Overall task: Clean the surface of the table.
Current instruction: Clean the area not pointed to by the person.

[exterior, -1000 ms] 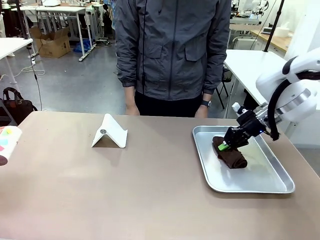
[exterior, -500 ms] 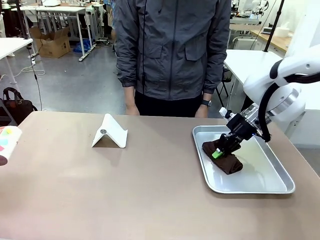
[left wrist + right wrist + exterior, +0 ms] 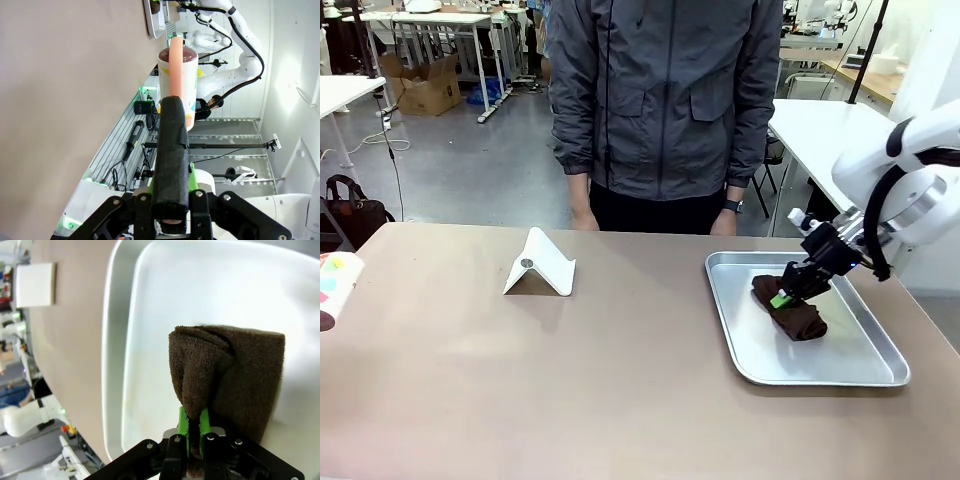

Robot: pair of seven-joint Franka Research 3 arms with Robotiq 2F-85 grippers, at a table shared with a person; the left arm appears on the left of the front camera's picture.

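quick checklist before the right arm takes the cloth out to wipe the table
1. Right claw grip on brown cloth: ok, shut on a fold.
2. Cloth out of metal tray: not ok, it lies inside.
3. Table open for wiping: not ok, white stand sits on it.
4. Person's hands off the top: ok, they hang behind the far edge.
5. Left claw free to help: not ok, shut on a black-sleeved rod.
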